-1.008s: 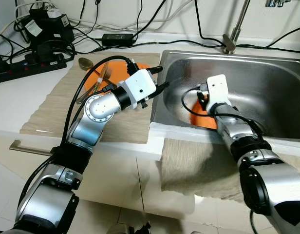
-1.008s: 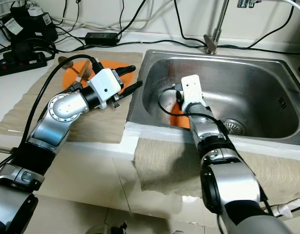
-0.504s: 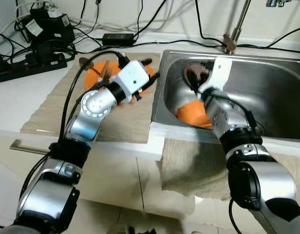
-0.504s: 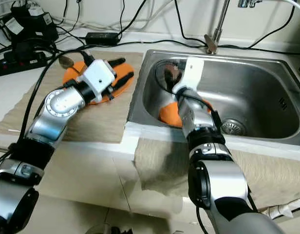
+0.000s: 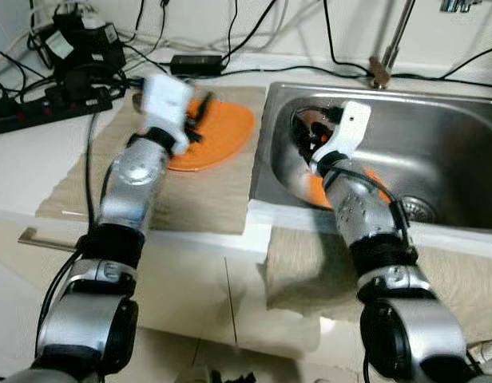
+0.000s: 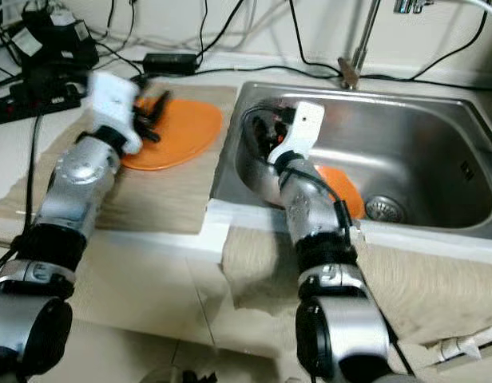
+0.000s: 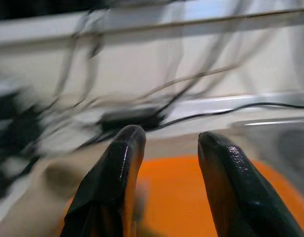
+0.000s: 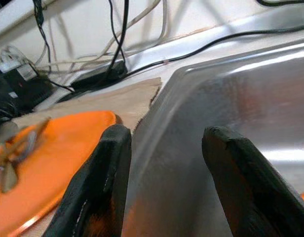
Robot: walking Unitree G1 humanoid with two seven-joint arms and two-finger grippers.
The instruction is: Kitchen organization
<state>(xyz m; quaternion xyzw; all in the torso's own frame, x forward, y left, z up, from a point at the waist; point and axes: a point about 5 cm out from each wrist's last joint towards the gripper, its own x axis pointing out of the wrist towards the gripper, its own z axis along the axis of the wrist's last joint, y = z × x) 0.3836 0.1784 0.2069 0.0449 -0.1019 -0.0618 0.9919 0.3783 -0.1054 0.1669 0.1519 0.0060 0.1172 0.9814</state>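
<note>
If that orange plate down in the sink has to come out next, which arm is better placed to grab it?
Probably the right. The right gripper is open inside the sink, just above the orange plate in the sink, while the left gripper hovers over another orange plate on the counter mat.

Orange plate (image 5: 218, 132) on beige mat (image 5: 190, 187)

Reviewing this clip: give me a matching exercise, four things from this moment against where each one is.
1. orange plate
2. orange dish
3. left gripper
4. right gripper

A. in the sink bottom
B. on the cloth mat
C. open, inside the sink by its left wall
D. open, above the orange plate

1-B, 2-A, 3-D, 4-C
</note>
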